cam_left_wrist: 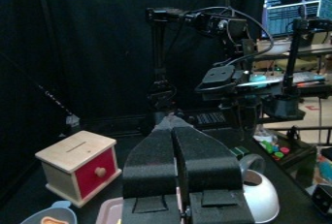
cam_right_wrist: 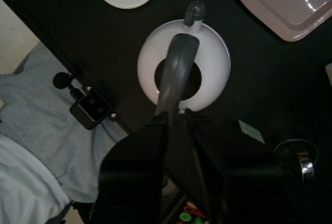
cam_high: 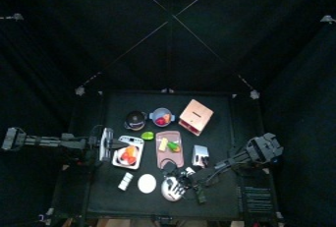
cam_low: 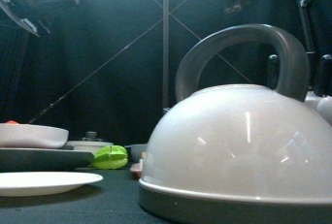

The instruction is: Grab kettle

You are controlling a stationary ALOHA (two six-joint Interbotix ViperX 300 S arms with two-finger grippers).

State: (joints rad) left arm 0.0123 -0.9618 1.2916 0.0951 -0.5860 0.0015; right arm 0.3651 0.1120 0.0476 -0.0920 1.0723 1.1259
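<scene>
The kettle (cam_low: 247, 150) is a pale silvery dome with a dark grey arched handle (cam_low: 240, 44), standing large at the table's front edge. From above the kettle (cam_high: 171, 185) sits near the front, just right of a white oval disc (cam_high: 145, 184). My right gripper (cam_right_wrist: 166, 121) hangs directly over the kettle (cam_right_wrist: 208, 68), in line with its handle (cam_right_wrist: 178, 68), whose near end runs in under the fingertips. In the top view the right gripper (cam_high: 182, 179) reaches it from the right. My left gripper (cam_left_wrist: 182, 155) is shut on nothing and is held still above the table's left side (cam_high: 102, 144).
Behind the kettle lie a pink cutting board (cam_high: 170, 147), a bowl of food (cam_high: 128, 155), a green item (cam_high: 148, 135), a black pot (cam_high: 136, 121) and a wooden box (cam_high: 198, 116) with a red drawer. The wooden box (cam_left_wrist: 78, 165) shows beside the left gripper. A pale tray (cam_right_wrist: 292, 0) lies near the kettle.
</scene>
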